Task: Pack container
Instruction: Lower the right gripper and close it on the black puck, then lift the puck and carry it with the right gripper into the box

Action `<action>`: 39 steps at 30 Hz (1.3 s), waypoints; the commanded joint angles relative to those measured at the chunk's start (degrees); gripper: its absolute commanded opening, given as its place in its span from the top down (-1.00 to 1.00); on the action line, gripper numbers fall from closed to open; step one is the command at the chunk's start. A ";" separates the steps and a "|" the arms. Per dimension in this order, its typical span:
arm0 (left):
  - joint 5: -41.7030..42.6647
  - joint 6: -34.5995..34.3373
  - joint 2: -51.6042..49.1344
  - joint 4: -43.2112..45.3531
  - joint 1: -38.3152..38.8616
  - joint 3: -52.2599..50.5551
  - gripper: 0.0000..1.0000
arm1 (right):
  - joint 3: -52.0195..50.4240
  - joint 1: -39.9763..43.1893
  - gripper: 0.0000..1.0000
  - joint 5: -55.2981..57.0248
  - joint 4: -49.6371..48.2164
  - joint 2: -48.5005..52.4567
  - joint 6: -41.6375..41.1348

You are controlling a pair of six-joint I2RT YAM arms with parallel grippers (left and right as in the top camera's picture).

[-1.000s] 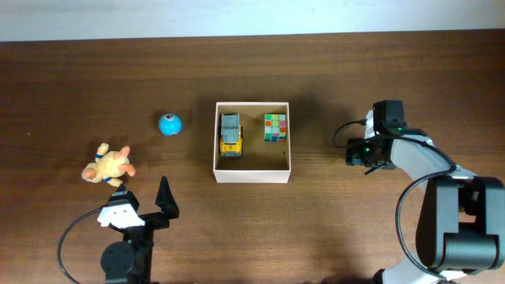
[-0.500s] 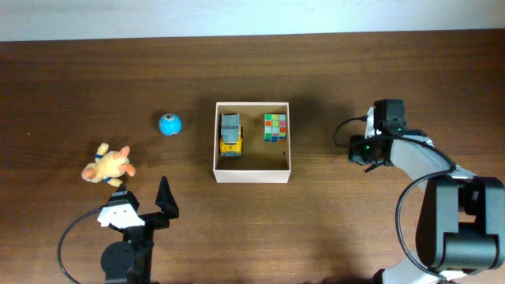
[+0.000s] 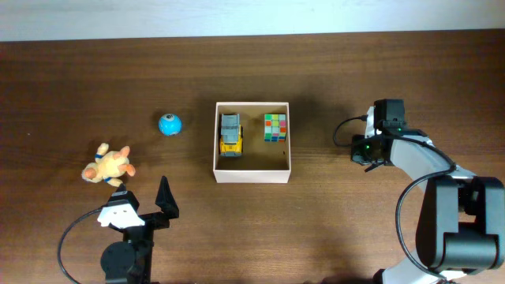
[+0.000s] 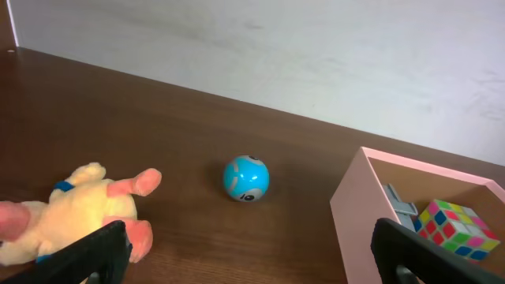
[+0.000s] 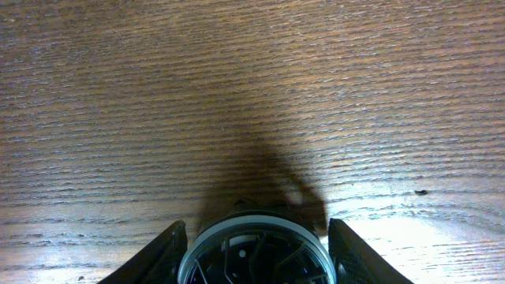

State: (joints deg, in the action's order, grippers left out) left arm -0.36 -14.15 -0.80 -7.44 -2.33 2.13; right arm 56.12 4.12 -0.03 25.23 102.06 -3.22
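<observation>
- The left gripper (image 4: 252,251) is held spread wide over the near side of the bench (image 3: 331,229), with nothing pinched.
- A plush toy (image 3: 109,165) is laid just beyond it.
- The right gripper (image 5: 256,229) is seen closed on a dark, round-topped object.
- The container (image 3: 252,175) is set mid-bench, with a toy truck (image 3: 230,134) and a colour cube (image 3: 274,127) inside, apart.
- A blue ball (image 3: 170,124) is placed to its left.

Box (image 3: 252,175) at centre of table (image 3: 79,79); inside, truck (image 3: 230,134) left, cube (image 3: 275,127) right. Left of box, ball (image 3: 170,124); farther left, toward near edge, plush (image 3: 109,165).
</observation>
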 commanded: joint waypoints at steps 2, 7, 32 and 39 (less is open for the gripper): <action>0.59 0.92 0.46 0.13 -0.20 -0.33 -0.98 | -0.35 -0.31 0.01 0.44 -0.15 0.00 -0.20; 0.61 0.92 0.46 0.13 -0.20 -0.33 -0.98 | -0.17 -0.31 0.01 -1.25 0.07 -0.02 -0.22; 0.59 0.92 0.46 0.13 -0.20 -0.33 -0.99 | 18.88 -4.37 0.00 -10.95 16.31 -3.13 -0.11; 0.59 0.92 0.46 0.13 -0.20 -0.33 -0.98 | 26.56 -11.34 0.00 -10.95 20.41 -3.87 -0.02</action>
State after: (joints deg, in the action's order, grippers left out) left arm -0.38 -14.15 -0.80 -7.44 -2.33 2.13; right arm 79.31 -4.45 -9.98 45.04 100.68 -3.22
